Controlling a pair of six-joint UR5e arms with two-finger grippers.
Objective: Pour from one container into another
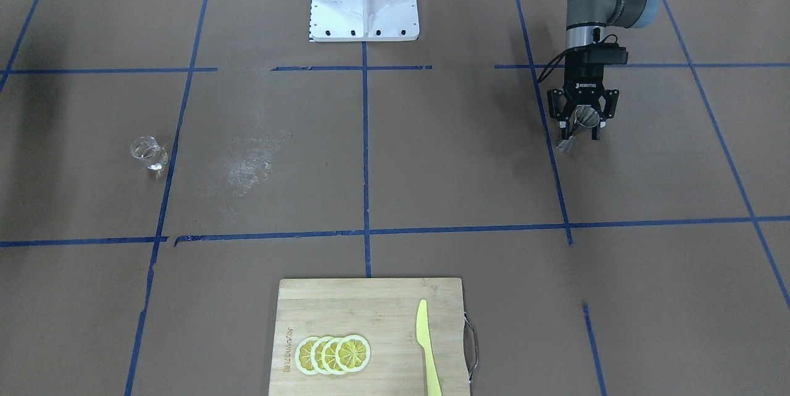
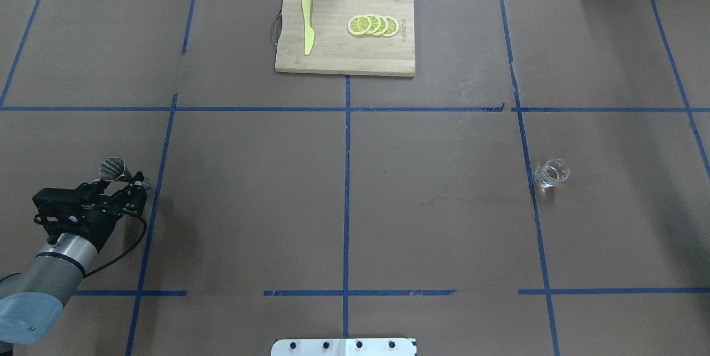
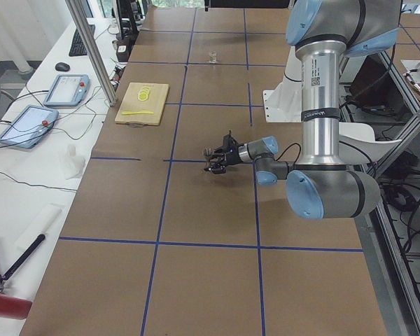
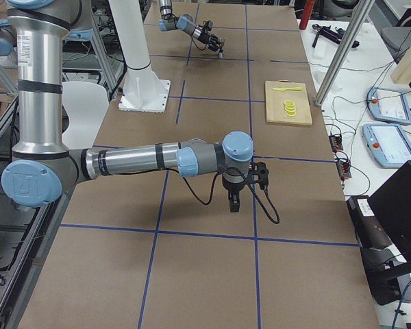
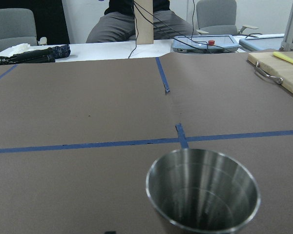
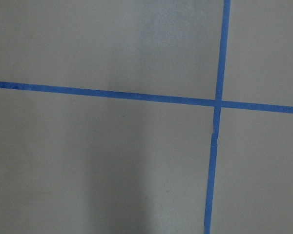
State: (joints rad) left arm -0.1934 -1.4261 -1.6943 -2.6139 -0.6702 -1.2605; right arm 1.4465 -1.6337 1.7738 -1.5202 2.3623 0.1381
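The left gripper (image 1: pixel 582 124) is closing its jaws on the narrow waist of the metal jigger (image 5: pixel 202 195). The jigger is low down by the desk (image 2: pixel 432 206), off to the robot's left of the cutting board (image 2: pixel 333 59) and nearer the robot than the board. Whether the jigger's lower cone touches the paper cannot be told. Its long axis is plumb, and the upper cone opens toward the left wrist camera, bright inside with no liquid showing.

The glass cup (image 2: pixel 552 173) stands upright, off to the robot's right of the board and also nearer the robot than it. It is well apart from the jigger, on the opposite side of the board. It is clear and full of glints, so whether it holds anything cannot be judged, but its lip faces up.

The right gripper (image 4: pixel 233 200) shows only from the side cameras, pointing down over the desk. Its own camera sees just a crossing of blue tape (image 6: pixel 217 102), so I cannot tell whether its jaws are open or closed.

The cup looks untouched, so it probably has to be grasped first. The right arm seems the nearer one, and cup and jigger must meet before any pour
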